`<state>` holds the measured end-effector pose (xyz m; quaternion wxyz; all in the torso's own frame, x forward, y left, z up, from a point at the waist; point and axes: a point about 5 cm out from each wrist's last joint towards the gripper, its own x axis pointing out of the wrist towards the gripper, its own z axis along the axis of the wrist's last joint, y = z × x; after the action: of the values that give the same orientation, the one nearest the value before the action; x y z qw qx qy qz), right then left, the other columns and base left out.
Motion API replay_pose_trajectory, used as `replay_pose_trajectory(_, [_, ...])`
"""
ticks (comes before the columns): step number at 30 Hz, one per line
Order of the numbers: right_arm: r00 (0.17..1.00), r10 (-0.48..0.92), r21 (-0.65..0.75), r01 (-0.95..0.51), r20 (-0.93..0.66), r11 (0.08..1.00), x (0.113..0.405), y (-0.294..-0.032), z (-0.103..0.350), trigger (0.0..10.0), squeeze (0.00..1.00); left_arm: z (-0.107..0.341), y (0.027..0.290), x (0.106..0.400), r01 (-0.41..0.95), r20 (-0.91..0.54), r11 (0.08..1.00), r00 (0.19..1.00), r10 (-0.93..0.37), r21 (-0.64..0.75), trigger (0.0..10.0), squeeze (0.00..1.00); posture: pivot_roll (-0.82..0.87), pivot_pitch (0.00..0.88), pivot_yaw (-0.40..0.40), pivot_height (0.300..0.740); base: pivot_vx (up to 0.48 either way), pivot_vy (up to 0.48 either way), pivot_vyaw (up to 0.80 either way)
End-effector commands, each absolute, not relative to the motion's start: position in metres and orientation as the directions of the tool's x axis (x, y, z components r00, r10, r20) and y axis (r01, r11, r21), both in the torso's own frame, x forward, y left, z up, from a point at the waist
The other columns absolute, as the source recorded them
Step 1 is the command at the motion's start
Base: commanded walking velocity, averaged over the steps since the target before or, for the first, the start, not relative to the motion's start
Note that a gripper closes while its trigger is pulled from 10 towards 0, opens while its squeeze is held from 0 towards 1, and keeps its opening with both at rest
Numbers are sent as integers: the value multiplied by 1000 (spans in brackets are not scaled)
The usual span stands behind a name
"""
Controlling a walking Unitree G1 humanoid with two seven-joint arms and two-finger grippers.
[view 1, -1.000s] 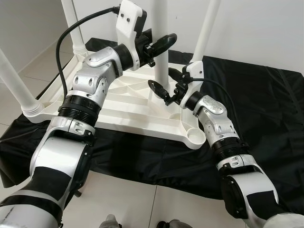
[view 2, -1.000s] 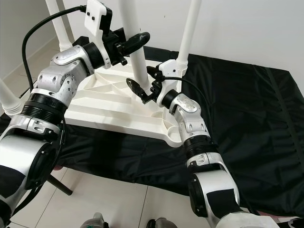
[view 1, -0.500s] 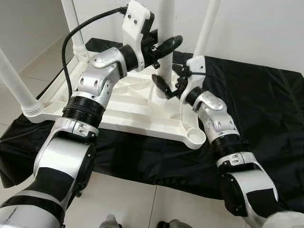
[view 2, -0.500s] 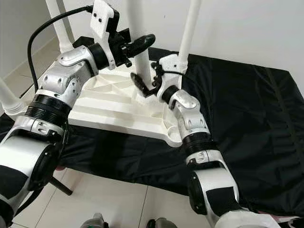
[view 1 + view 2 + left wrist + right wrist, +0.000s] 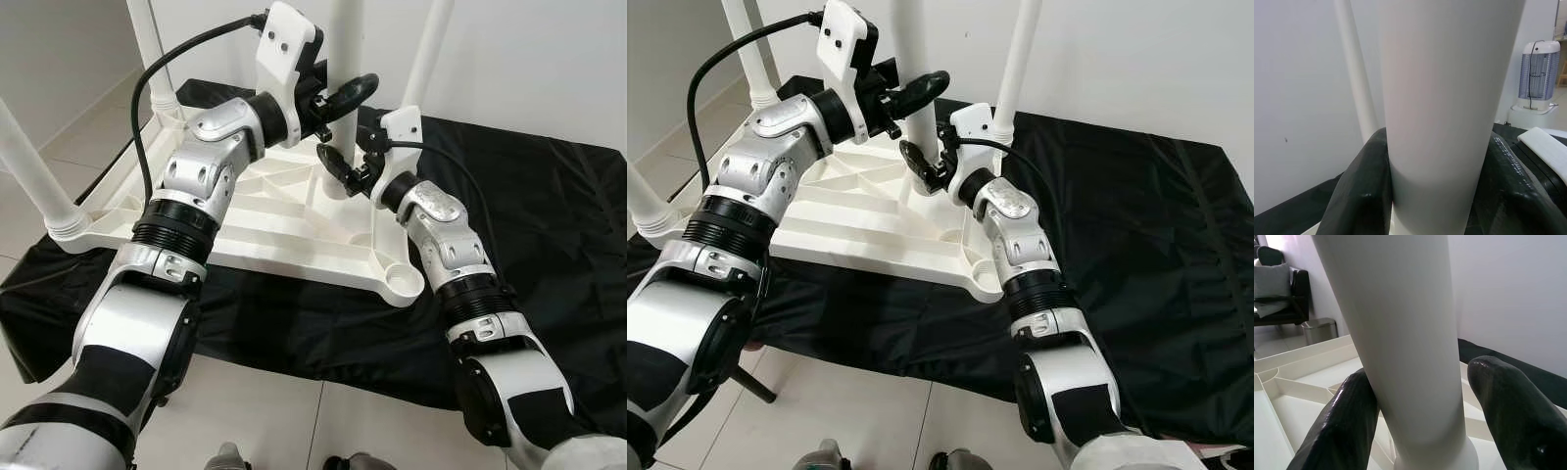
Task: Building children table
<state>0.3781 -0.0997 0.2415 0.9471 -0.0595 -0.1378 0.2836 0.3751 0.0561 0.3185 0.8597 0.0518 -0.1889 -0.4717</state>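
Note:
A white plastic children's table (image 5: 245, 217) lies upside down on a black cloth (image 5: 549, 215). A white table leg (image 5: 344, 39) stands upright over the middle of the table's right part. My left gripper (image 5: 347, 96) is shut on this leg well above its foot; in the left wrist view both fingers (image 5: 1361, 196) press against the leg (image 5: 1444, 98). My right gripper (image 5: 349, 163) is open and straddles the same leg low down, just above its foot. In the right wrist view one finger (image 5: 1337, 426) touches the leg (image 5: 1400, 333), while the other stands slightly off it.
Three more white legs stand up from the table: far right (image 5: 428, 59), far left (image 5: 147, 49) and near left (image 5: 29, 166). An open round socket (image 5: 402, 282) sits at the near right corner. White wall is behind, tiled floor (image 5: 294, 421) in front.
My right gripper has risen from beside the leg's foot and closed in around the leg. My left gripper kept its hold and shifted slightly right.

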Motion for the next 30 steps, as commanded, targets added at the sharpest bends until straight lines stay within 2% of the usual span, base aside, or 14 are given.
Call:
replay_pose_trajectory(1, [812,530,-203,-492,243,847,377,-104,246,10000,0,318,54,375,796,262,536,473,-841,283,10000,0,0,0,-45,740,0,0,0])
replay_pose_trajectory(10, [807,540,-216,-498,238,840,377,-103,245,10000,0,317,52,374,801,255,525,464,-848,287,10000,0,-1,0,-42,740,0,0,0])
replay_pose_trajectory(11, [806,543,-216,-501,236,838,377,-103,244,3451,0,317,52,374,803,254,523,463,-849,285,10000,0,-2,0,-40,740,0,0,0])
replay_pose_trajectory(14, [805,545,-217,-503,235,837,376,-103,244,3451,0,317,52,374,804,254,523,463,-849,283,10000,0,-2,0,-40,740,0,0,0])
replay_pose_trajectory(15, [799,555,-217,-513,231,830,376,-103,243,0,0,317,51,374,803,251,523,464,-850,285,10000,0,-2,0,-40,740,0,0,0])
replay_pose_trajectory(18, [773,594,-215,-555,223,804,372,-100,241,0,0,316,50,374,802,243,521,465,-851,292,10000,0,-5,0,-40,740,0,0,0])
replay_pose_trajectory(24, [772,597,-215,-559,220,801,370,-100,240,0,0,315,49,374,802,230,513,461,-857,307,10000,0,-6,0,-39,740,0,0,0])
replay_pose_trajectory(25, [773,595,-215,-557,219,802,370,-100,240,1569,0,315,48,374,802,230,512,459,-858,308,10000,0,-6,0,-39,740,0,0,0])
replay_pose_trajectory(26, [773,595,-215,-557,219,802,370,-100,240,1569,0,315,48,374,802,230,512,459,-858,308,10000,0,-6,0,-39,740,0,0,0])
replay_pose_trajectory(27, [775,593,-213,-555,218,804,371,-100,240,10000,0,314,48,374,807,228,509,458,-859,300,10000,0,-6,0,-38,740,0,0,0])
replay_pose_trajectory(28, [778,590,-210,-553,218,806,371,-101,240,10000,0,314,49,374,813,227,508,457,-860,285,10000,0,-6,0,-38,740,0,0,0])
replay_pose_trajectory(29, [779,588,-209,-552,217,807,371,-101,240,10000,0,314,49,374,819,237,510,458,-857,263,10000,1000,-5,0,-37,740,0,0,0])
replay_pose_trajectory(30, [780,587,-208,-551,216,808,371,-101,240,10000,0,314,50,374,825,244,506,451,-858,253,10000,1000,-5,0,-37,740,0,0,0])
